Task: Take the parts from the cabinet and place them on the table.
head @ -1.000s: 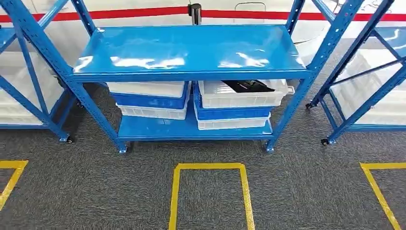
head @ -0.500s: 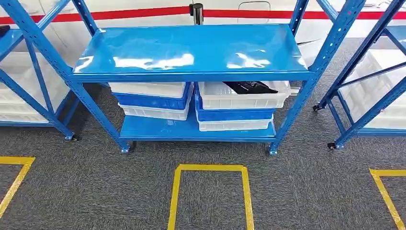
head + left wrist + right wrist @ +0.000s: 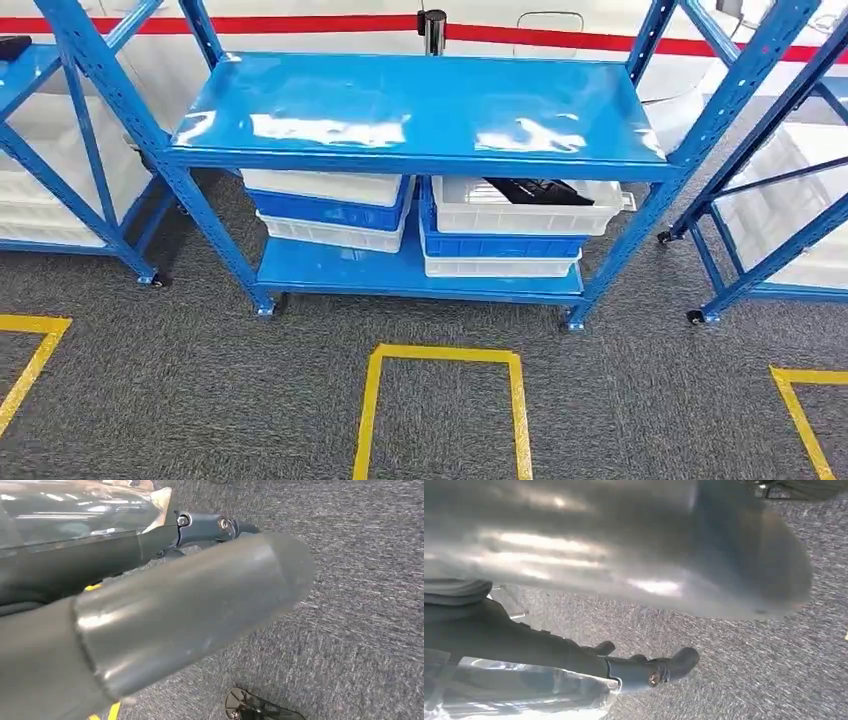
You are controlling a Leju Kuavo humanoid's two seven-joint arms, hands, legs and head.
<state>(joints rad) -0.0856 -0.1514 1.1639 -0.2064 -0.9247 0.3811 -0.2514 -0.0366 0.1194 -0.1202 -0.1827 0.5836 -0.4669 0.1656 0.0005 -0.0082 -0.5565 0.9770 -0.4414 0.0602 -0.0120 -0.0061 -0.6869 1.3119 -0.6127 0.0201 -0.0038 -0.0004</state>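
Observation:
A blue steel cabinet [image 3: 420, 100] stands ahead of me on the grey carpet; its upper shelf is bare. On its lower shelf, a black part [image 3: 540, 190] lies in the top white bin [image 3: 520, 215] of the right-hand stack. My left hand [image 3: 165, 610] hangs over the carpet with its dark fingers [image 3: 220, 525] stretched out and nothing in it. My right hand [image 3: 624, 555] also hangs over the carpet, its fingers [image 3: 664, 667] apart and holding nothing.
A second stack of white and blue bins [image 3: 330, 205] fills the lower shelf's left side. Similar blue racks stand to the left [image 3: 60, 150] and right [image 3: 780, 180]. A yellow tape square [image 3: 440, 400] marks the floor before the cabinet.
The whole picture has shifted: the camera moved, so the cabinet now sits a little further right and lower in view. The bins and the part are unmoved.

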